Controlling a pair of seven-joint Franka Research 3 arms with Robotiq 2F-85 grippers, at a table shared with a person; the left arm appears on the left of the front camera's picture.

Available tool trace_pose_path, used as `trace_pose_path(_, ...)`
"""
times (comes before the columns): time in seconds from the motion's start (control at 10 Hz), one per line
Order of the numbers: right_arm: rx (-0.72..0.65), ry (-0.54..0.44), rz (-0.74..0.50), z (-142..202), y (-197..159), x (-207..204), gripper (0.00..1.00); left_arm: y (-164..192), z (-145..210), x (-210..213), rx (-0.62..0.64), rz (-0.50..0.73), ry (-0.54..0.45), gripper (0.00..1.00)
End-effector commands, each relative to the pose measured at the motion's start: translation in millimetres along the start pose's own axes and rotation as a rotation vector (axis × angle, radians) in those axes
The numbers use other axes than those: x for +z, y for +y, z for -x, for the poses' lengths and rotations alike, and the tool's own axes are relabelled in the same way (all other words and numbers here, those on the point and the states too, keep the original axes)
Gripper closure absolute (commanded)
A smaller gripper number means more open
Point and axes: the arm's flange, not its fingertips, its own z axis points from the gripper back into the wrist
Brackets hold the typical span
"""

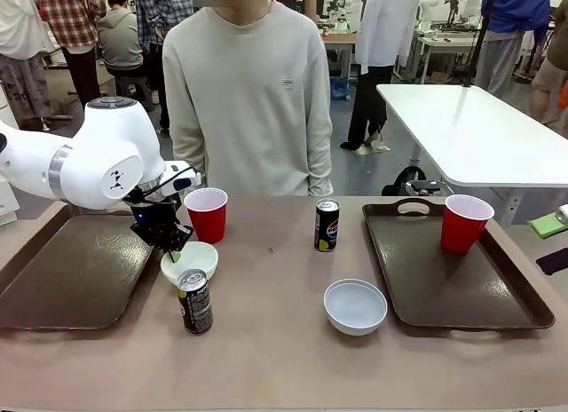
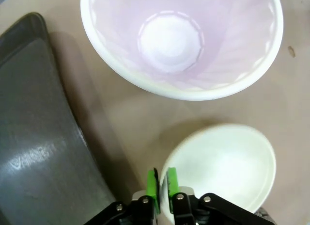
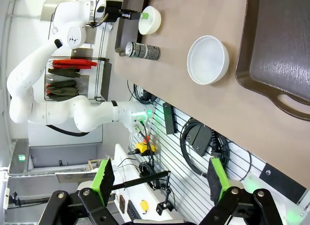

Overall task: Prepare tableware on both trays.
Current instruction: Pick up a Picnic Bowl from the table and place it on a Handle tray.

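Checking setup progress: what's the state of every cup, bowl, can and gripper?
Left small white round bowl: upright, rim pinched by left gripper.
Middle white bowl: upright, empty, on table.
Left red plastic cup: upright on table.
Right red cup: upright on right dark brown tray.
Near slim dark can: upright.
Far dark can: upright.
Right gripper: open.

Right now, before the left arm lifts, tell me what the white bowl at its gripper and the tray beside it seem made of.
White bowl: probably plastic; thin rim, smooth matte white, no glassy glare. Ceramic not ruled out. Tray: likely moulded plastic; dark brown, fine-grained surface, dull sheen, rounded raised rim.
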Motion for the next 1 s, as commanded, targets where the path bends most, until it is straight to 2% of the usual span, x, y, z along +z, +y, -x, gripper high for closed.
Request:
trace_pose_path(0.0,0.02,-0.009,-0.03,-2,1,0,0.0,-4,3,7,0.039,-0.044,0.011,1.0)
trace_pose_path(0.1,0.02,-0.009,-0.03,-2,1,0,0.0,-2,9,8,0.054,-0.046,0.014,1.0)
trace_pose_path(0.2,0.02,-0.009,-0.03,-2,1,0,0.0,-2,15,9,0.07,-0.046,0.009,0.96)
trace_pose_path(0.4,0.02,-0.009,-0.03,-2,1,0,0.0,-5,47,36,0.169,-0.012,0.007,0.96)
trace_pose_path(0.6,0.02,-0.009,-0.03,-2,1,0,0.0,1,79,74,0.159,-0.031,-0.057,0.96)
trace_pose_path(0.9,0.02,-0.009,-0.03,-2,1,0,0.0,16,103,109,0.204,-0.005,-0.153,0.96)
